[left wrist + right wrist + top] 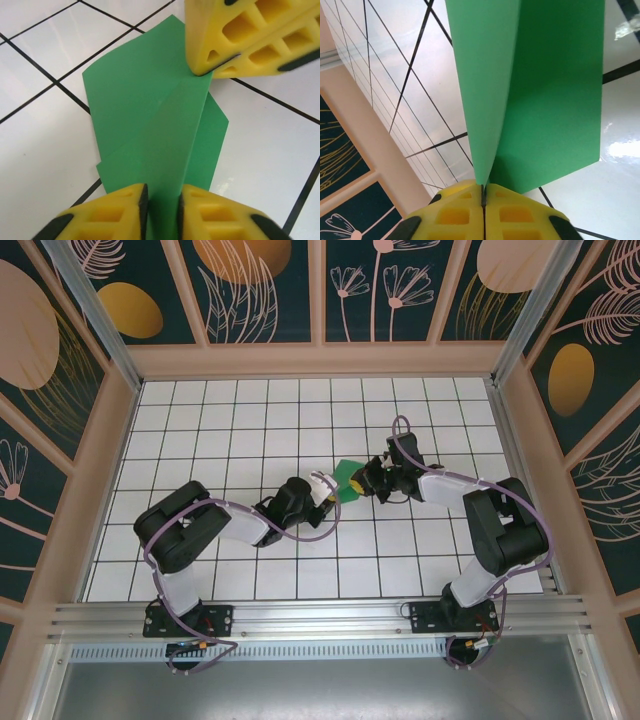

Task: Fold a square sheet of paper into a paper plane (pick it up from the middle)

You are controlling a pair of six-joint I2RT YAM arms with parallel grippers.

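Looking at the paper point(349, 478), you have only one fold done. It is bent down the middle, like a little tent. It is held up by its ridge over the middle of the bench point(250, 420). Your left jaws are closing on one end of the ridge. Your right jaws are pressed together on the other end. I think the nose and wings are yet to be folded.

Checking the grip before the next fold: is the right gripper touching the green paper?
Touching. The right wrist view shows the right gripper shut, with the creased edge of the square sheet of paper pinched between its fingers.
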